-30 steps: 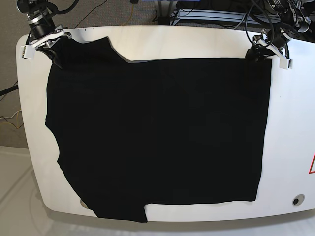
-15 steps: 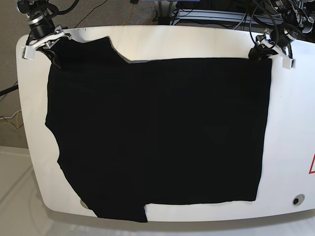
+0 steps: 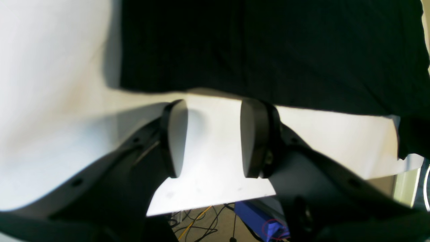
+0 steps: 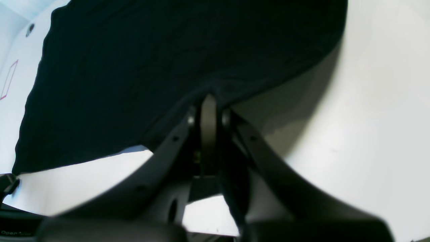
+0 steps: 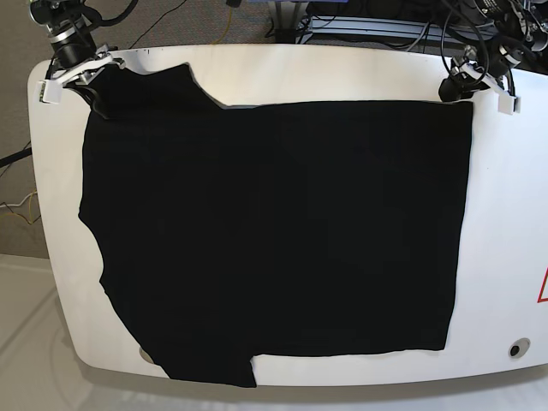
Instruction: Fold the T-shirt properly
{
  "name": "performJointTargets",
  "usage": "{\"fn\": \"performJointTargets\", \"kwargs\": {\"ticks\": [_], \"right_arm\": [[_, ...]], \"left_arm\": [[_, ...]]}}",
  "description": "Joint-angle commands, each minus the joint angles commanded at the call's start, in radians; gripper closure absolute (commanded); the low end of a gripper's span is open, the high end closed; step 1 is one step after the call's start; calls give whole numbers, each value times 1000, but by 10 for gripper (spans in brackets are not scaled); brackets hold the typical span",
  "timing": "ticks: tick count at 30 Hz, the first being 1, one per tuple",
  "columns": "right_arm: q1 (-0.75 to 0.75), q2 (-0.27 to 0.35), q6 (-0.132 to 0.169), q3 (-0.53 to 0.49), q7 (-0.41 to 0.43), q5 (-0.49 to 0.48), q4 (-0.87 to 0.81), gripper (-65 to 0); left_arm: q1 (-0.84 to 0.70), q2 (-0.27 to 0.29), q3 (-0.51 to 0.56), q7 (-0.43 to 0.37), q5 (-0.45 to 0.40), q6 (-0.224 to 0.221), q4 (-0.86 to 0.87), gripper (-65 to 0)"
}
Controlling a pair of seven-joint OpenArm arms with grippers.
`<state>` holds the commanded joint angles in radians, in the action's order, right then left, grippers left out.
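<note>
The black T-shirt (image 5: 274, 231) lies spread flat on the white table (image 5: 505, 214), with one sleeve at the far left and another hanging over the near edge. My right gripper (image 4: 208, 101) is shut on the T-shirt (image 4: 168, 67), pinching the cloth's edge; in the base view this right gripper (image 5: 90, 81) sits at the far-left sleeve corner. My left gripper (image 3: 215, 134) stands open over bare table, with the T-shirt's (image 3: 268, 50) hem just beyond its fingertips. In the base view the left gripper (image 5: 455, 87) is just off the shirt's far-right corner.
Cables and metal framing (image 5: 368, 21) crowd the floor behind the table's far edge. A red rectangle mark (image 5: 543, 287) and a small round hole (image 5: 515, 348) are on the table's right side. A blue box (image 3: 265, 220) lies under the table edge.
My left gripper has drawn back and to the right, off the shirt's far-right corner. The right gripper and the shirt have stayed put.
</note>
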<state>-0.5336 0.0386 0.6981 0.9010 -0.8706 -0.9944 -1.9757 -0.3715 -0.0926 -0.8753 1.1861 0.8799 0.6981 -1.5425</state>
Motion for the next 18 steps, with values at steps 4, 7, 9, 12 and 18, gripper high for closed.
{"fn": "performJointTargets", "kwargs": {"ticks": [4, 7, 9, 12, 18], "right_arm": [[1, -1, 0, 1, 1, -4, -4, 0], [2, -2, 0, 3, 5, -4, -7, 0], [3, -2, 0, 4, 4, -2, -7, 0], [2, -2, 0, 2, 3, 2, -7, 0], [3, -1, 0, 3, 0, 5, -3, 0]], "left_arm": [[2, 7, 4, -9, 7, 0, -3, -289], [3, 13, 2, -20, 13, 0, -7, -303], [3, 13, 1, -28, 14, 0, -8, -318], [4, 16, -1, -47, 14, 0, -11, -359], [-7, 25, -7, -67, 8, 0, -21, -442]]}}
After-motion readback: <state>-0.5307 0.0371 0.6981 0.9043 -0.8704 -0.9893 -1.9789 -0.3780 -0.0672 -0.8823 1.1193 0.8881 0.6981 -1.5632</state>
